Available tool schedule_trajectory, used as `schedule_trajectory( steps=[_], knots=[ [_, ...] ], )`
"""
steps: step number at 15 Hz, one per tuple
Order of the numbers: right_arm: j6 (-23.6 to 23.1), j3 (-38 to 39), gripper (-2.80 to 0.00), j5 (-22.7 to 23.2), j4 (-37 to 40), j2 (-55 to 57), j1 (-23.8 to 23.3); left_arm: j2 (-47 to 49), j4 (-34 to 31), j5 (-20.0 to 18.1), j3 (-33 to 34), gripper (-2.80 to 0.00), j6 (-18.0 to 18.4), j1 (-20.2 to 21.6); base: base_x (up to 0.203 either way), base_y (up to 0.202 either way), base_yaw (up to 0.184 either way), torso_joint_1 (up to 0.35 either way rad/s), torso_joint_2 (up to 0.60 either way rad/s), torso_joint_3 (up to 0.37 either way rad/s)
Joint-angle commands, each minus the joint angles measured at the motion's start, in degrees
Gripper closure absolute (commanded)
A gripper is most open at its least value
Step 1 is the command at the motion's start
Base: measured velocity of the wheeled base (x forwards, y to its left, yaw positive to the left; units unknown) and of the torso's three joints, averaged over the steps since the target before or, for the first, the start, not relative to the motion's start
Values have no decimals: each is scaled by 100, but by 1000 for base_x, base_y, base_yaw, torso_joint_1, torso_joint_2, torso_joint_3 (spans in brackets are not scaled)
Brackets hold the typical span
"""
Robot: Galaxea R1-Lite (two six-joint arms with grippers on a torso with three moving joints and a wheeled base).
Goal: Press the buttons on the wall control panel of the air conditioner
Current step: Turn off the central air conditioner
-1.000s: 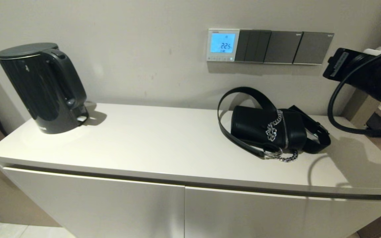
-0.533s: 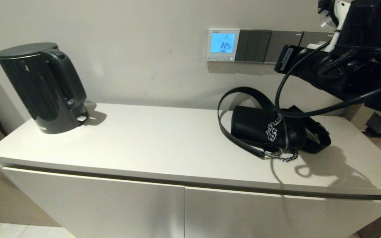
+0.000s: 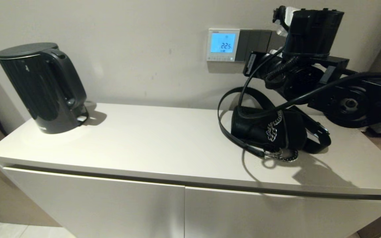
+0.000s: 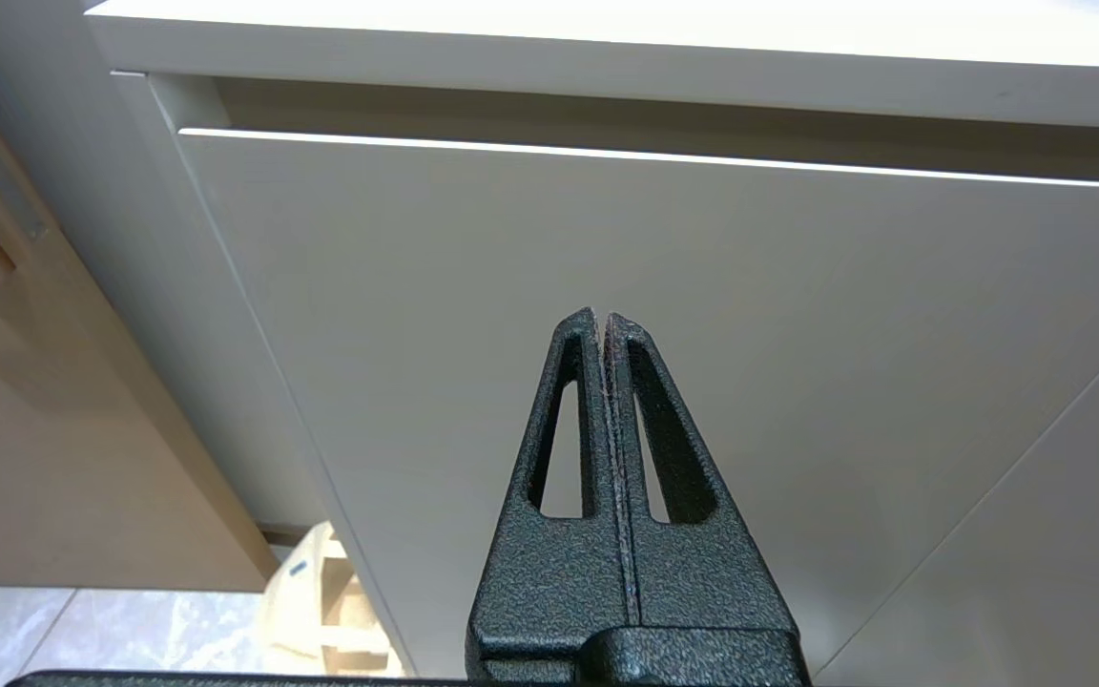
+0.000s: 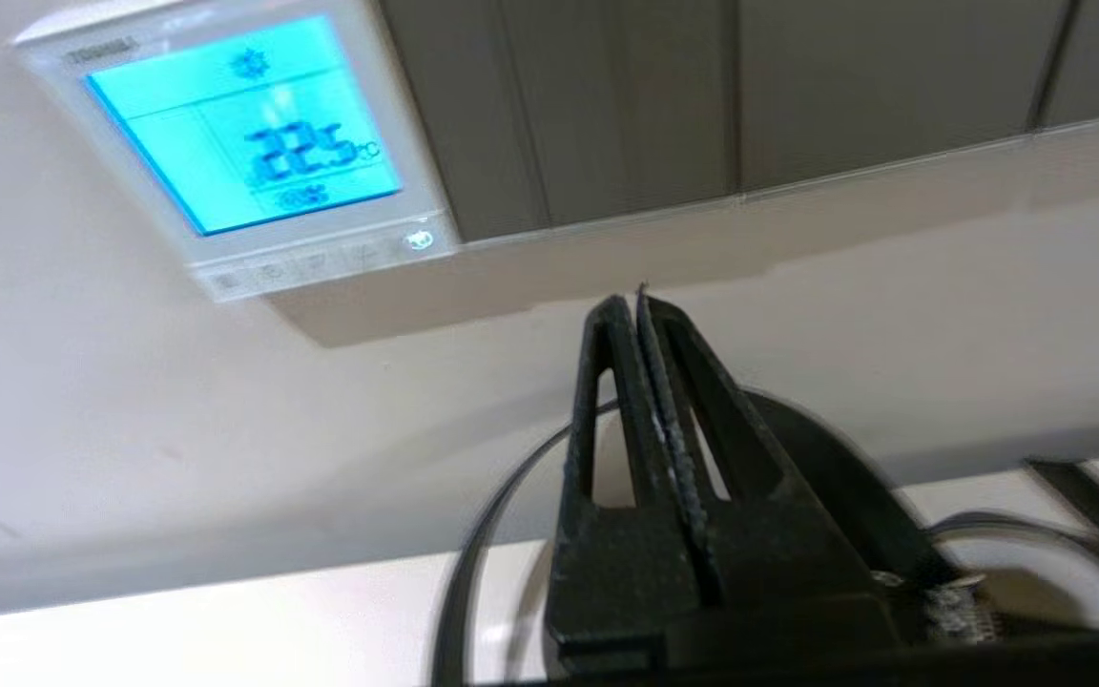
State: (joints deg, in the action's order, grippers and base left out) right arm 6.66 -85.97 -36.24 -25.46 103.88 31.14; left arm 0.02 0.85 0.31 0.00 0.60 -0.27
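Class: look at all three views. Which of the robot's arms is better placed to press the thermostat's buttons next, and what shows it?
The right. The right gripper, fingers shut, is raised near the wall just below the panel and its buttons. The left gripper, also shut, sits low, facing the cabinet door.

White cabinet top (image 3: 164,145) carries a kettle (image 3: 43,87) and handbag (image 3: 270,130).

From the head we are looking forward and down over the tabletop (image 3: 164,138) to the far wall. Our right wrist camera is facing the panel (image 5: 235,153) closely, sharing it with the head view. Our left wrist camera is facing the cabinet front (image 4: 798,305) closely.
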Motion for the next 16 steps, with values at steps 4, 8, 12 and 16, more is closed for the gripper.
schedule_trajectory(
  steps=[4,8,12,16],
  knots=[
    [-252,-126,0,-117,-418,430,164,-2,3,4,7,0,2,0,0,0,0,0,0,0],
    [-302,-517,0,-86,-416,685,156,-2,3,4,2,0,2,0,0,0,0,0,0,0],
    [-382,-907,0,-71,-415,964,156,-2,3,4,9,0,2,0,0,0,0,0,0,0],
    [-428,-1214,0,-68,-390,1187,156,-2,3,4,9,0,2,0,0,0,0,0,0,0]
  ],
)
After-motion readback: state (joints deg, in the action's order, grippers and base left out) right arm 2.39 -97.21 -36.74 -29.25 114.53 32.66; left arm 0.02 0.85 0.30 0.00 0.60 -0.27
